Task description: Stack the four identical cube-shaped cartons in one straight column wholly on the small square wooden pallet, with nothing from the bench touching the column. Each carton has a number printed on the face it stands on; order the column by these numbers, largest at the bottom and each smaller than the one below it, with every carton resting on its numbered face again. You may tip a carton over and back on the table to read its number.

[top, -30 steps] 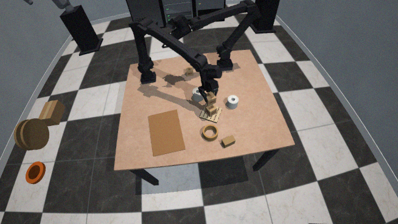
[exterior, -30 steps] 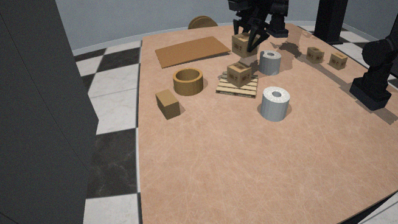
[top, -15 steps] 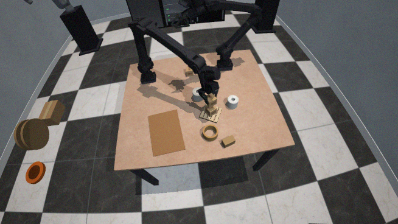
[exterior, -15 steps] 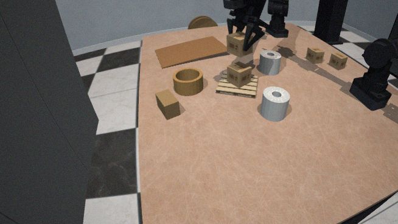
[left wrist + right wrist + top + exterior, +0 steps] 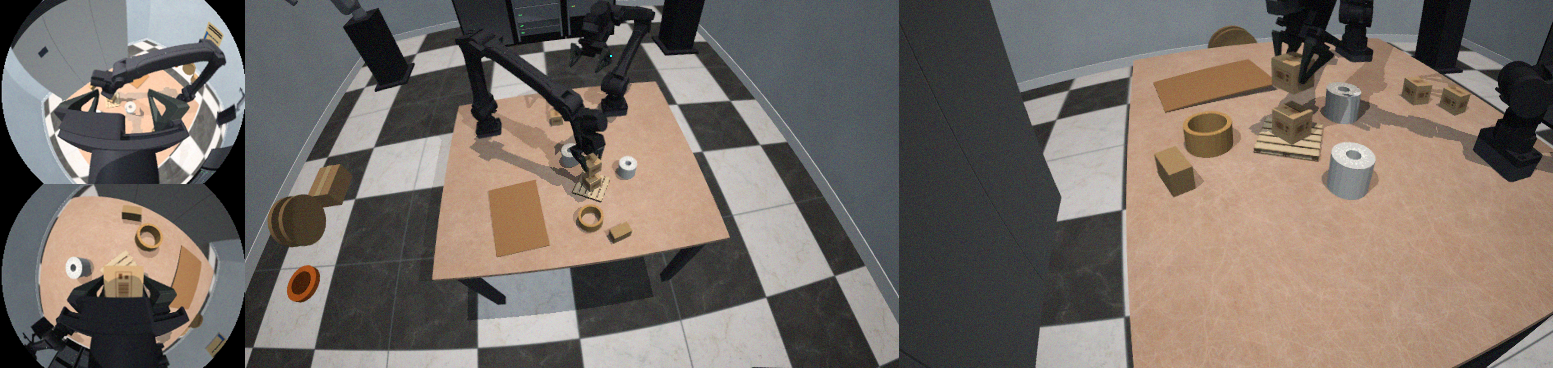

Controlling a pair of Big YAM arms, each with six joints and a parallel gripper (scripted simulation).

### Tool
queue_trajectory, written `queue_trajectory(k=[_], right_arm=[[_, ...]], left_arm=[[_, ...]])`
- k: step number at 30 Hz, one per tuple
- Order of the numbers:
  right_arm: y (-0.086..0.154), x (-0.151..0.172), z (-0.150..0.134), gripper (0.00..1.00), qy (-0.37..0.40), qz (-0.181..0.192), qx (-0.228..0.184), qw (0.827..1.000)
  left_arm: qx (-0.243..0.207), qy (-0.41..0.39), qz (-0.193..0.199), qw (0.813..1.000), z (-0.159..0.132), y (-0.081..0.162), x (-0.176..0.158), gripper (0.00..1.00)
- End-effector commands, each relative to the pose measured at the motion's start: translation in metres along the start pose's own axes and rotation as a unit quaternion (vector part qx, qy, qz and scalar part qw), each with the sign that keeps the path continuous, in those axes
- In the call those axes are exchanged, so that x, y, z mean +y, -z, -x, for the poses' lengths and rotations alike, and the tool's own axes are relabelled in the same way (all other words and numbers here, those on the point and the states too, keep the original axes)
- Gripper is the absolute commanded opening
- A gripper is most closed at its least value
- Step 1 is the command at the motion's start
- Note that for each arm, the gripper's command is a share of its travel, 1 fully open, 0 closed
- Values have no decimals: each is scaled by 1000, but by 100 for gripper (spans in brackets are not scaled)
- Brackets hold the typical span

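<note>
While the left hand (image 5: 586, 67) (image 5: 123, 91) gapes, the right hand (image 5: 591, 162) (image 5: 1290, 67) (image 5: 108, 92) (image 5: 123, 275) points downward.

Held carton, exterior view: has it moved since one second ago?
Yes, left in the exterior view: the held carton now hangs more squarely over the pallet.
</note>
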State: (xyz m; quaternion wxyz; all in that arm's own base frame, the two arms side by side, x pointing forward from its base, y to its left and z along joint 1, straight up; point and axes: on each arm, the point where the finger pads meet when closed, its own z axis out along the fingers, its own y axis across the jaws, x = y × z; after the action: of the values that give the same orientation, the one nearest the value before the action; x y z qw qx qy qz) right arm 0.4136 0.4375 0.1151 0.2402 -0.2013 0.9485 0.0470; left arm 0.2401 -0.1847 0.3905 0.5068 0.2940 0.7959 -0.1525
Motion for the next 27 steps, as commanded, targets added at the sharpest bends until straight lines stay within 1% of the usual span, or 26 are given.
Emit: queue_trajectory(k=[1,4,6,7,8,9,13,15,22,23,24,26,27], right_arm=[[26,5,20,50,1,16,-32,999],[26,5,20,50,1,16,-32,999],[26,5,20,50,1,16,-32,999],[26,5,20,50,1,16,-32,999],[15,4,12,50,5,9,-18,1000],[15,4,12,50,5,9,-18,1000],[15,4,12,50,5,9,-18,1000],[15,4,12,50,5,9,-18,1000],[15,4,12,50,5,9,-18,1000],[15,4,12,50,5,9,-18,1000],[37,14,30,50,4,21,-39,999],[45,15,31,50,6,18,-34,999],[45,15,31,50,6,18,-34,999]], left_arm=[[34,68,52,996,-35,6,37,100],[49,93,85,991,-52,13,54,100],[29,84,101,991,-29,38,62,100],[31,81,104,991,-31,41,63,100],[32,82,106,990,-32,44,63,100],[33,83,109,990,-33,47,64,100],[38,85,110,990,-34,46,65,100],[30,85,110,990,-30,45,66,100],[30,85,110,990,-30,45,66,100],[44,88,104,990,-44,36,62,100],[44,88,104,990,-44,36,62,100],[44,88,104,990,-44,36,62,100],[44,88,104,990,-44,36,62,100]])
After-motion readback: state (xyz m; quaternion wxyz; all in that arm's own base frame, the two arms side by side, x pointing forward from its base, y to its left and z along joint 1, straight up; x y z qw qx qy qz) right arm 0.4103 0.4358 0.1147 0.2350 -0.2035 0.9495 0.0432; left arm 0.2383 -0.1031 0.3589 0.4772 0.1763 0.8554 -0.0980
